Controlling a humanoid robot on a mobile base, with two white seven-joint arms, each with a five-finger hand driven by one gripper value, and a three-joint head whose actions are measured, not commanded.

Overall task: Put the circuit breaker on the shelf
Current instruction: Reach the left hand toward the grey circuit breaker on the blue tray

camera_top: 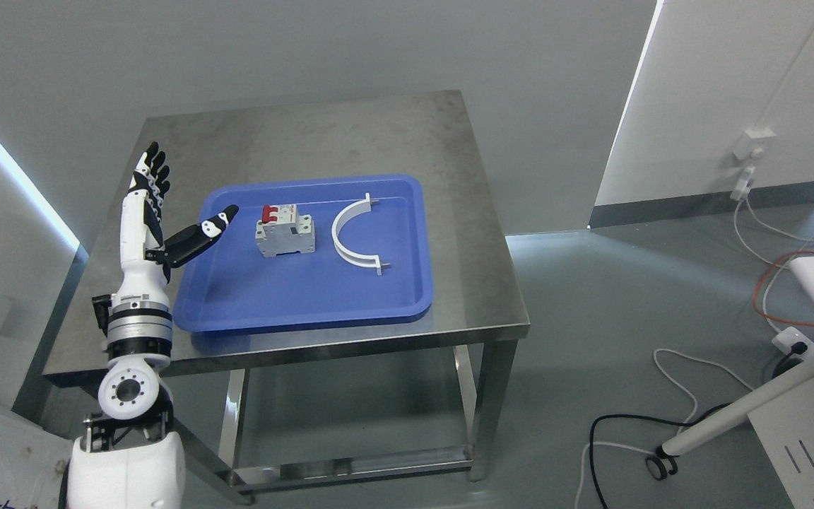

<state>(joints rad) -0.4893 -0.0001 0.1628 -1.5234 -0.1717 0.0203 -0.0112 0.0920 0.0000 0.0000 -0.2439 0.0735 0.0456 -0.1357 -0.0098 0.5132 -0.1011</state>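
Note:
A grey circuit breaker [284, 230] with red switches stands in the blue tray [294, 304] on the steel table [322, 134]. My left hand [174, 201] is raised over the tray's left edge, fingers spread and thumb pointing toward the breaker, a short gap left of it. It holds nothing. My right arm does not show.
A white curved half-ring bracket [352, 235] lies in the tray right of the breaker. On the floor at the right are cables [675, 375], a power strip and a white wheeled stand [746, 410]. No shelf shows in this view.

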